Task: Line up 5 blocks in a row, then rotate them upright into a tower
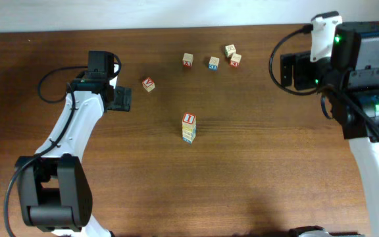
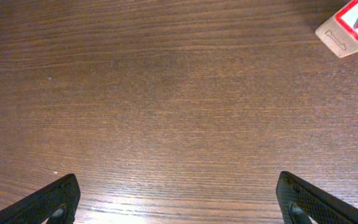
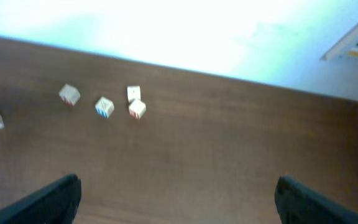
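**Pale wood cubes all down on the table, neither gripper on one**

Pale wood with a bold red "I" on top, the red-I cube (image 1: 189, 118) stands near the middle of the dark brown wooden table (image 1: 275, 171). It appears to be stacked on a second pale cube (image 1: 189, 136).

The other four task cubes lie loose, all on the wall side of the red-I cube:
- A red-marked cube (image 1: 149, 84) lies to its left.
- A lone reddish-marked cube (image 1: 187, 60) lies straight behind it.
- A greenish-marked cube (image 1: 229, 50) lies to its right, just beside a red-faced cube (image 1: 235, 60) and perhaps touching it.

A blue-marked cube (image 1: 214, 62), not part of the job, sits between the lone one and that pair.

The left gripper (image 2: 176, 196) hangs well left of the red-I cube, its jaws spread wide over bare wood. The right gripper (image 3: 178, 194), far to the right, is spread just as wide and holds nothing.

With no cube in hand, no turn is under way. The cubes sit at mixed angles, but that does not show which have been rotated, so I would count all five as unconfirmed.

The lower cube's markings are hard to read. The left wrist view clips the red-marked cube at its corner. The right wrist view is too blurred to read any letters. Neither wrist view shows the red-I cube.
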You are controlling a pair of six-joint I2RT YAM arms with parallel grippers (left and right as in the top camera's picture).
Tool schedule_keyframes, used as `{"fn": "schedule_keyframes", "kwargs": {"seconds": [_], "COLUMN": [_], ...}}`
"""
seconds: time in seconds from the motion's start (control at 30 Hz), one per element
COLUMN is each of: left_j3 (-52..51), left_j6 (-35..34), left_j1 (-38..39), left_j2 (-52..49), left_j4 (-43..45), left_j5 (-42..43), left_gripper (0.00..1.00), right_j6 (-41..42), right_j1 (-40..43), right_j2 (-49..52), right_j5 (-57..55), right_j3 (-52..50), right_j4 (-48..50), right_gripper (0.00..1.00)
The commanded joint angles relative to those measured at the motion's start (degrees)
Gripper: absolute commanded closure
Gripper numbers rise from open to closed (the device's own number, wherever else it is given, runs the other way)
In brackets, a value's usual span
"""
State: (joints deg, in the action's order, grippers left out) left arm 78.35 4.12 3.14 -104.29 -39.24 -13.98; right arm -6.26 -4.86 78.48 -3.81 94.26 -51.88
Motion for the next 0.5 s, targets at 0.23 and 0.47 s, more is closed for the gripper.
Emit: {"fn": "schedule_keyframes", "kwargs": {"seconds": [0.23, 0.47], "left_j3": [0.76, 0.76], "left_j6": [0.92, 0.92], "left_j1": [-0.09, -0.09], "left_j2": [1.14, 1.14], "left_j4": [0.09, 0.09], "left_j5": [-0.42, -0.42], "left_gripper": [0.01, 0.01], "right_j6": [-1.07, -1.03], "right_j1": [7.63, 9.51], "right_j2": [-23.71, -40.96], "right_j5": [7.02, 9.01], "right_j3": [-29.44, -55.32], "right_j4": [19.43, 40.02], "right_gripper": [0.01, 0.01]}}
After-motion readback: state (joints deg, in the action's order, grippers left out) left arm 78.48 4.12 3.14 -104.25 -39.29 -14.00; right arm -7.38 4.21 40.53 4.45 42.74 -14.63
